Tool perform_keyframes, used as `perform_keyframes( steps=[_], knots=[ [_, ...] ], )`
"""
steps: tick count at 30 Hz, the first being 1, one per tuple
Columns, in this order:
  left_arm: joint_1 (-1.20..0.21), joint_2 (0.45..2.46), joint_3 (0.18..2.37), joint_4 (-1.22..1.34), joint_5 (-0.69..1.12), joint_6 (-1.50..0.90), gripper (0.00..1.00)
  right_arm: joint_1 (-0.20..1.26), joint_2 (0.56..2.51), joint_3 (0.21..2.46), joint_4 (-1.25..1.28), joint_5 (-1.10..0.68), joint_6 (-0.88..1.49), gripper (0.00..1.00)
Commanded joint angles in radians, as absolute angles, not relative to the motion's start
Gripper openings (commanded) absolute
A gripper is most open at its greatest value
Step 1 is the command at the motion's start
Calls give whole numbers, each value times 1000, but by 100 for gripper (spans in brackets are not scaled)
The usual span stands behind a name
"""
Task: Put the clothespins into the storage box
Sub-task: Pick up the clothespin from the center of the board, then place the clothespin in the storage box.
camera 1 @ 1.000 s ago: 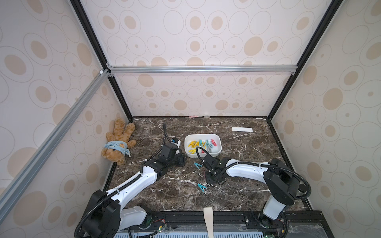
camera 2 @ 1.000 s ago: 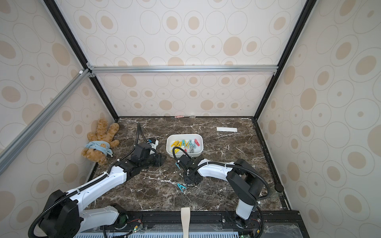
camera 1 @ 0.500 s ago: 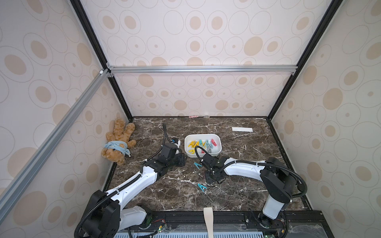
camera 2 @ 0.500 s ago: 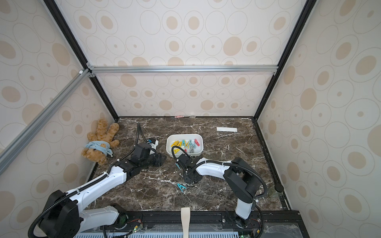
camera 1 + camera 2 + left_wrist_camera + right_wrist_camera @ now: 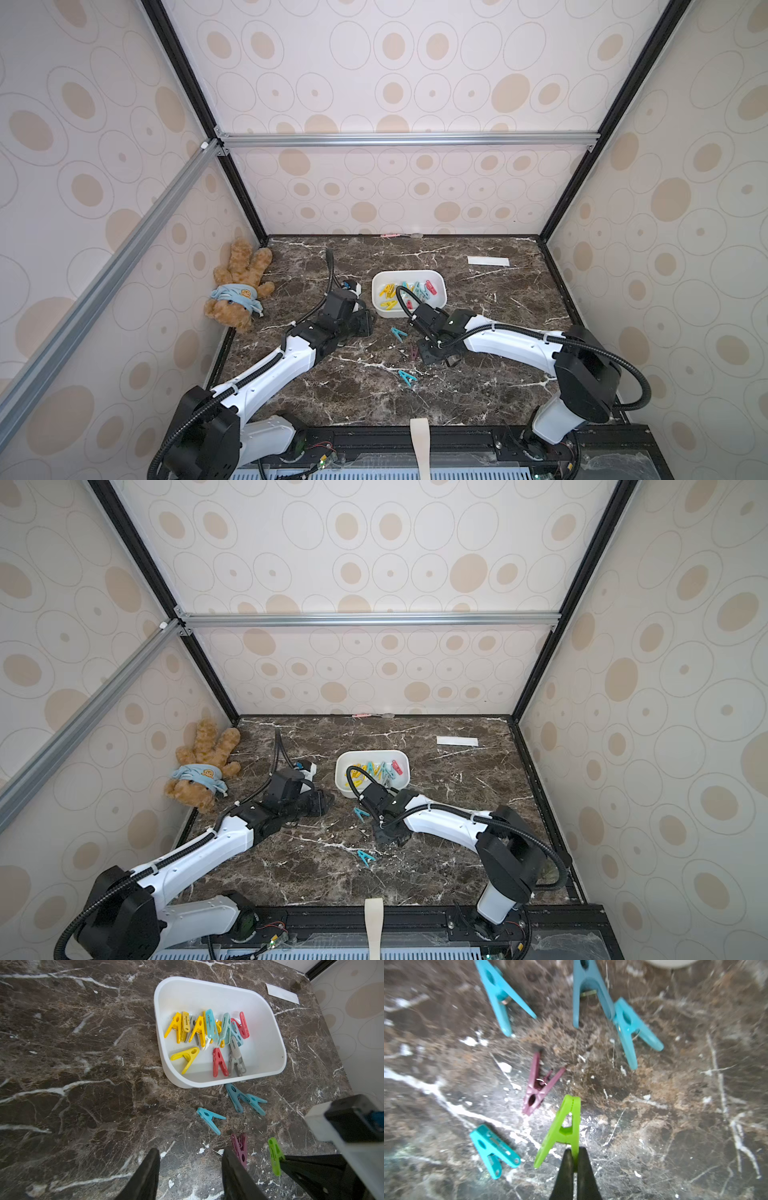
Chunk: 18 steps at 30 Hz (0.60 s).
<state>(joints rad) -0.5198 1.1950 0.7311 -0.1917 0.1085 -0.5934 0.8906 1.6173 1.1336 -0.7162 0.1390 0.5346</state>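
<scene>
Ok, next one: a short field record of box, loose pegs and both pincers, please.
Box: white rounded plastic storage box, holds yellow, teal, red and grey clothespins
Loose on marble: four teal plastic clothespins, one purple plastic clothespin
Right pincer: shut on lime-green plastic clothespin by one leg
Left pincer: open, empty

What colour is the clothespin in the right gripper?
The clothespin is lime green; clearest in right wrist view.
</scene>
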Motion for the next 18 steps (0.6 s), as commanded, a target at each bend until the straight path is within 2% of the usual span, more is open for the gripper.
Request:
perform_keyframes(
  steps=[1, 7, 14, 18],
  knots=[
    [-515, 1176, 742, -214, 79, -652, 48, 851, 1582, 1249, -804, 145, 437, 0],
    [-516, 1196, 766, -284, 63, -673, 48, 725, 1672, 1485, -829, 37, 273, 0],
    [-515, 1263, 843, -400, 52, -640, 47, 575, 1897, 1686, -768, -87, 185, 0],
    [-515, 1290, 864, -421, 56, -653, 47, 538, 2019, 1790, -808, -95, 137, 0]
  ],
)
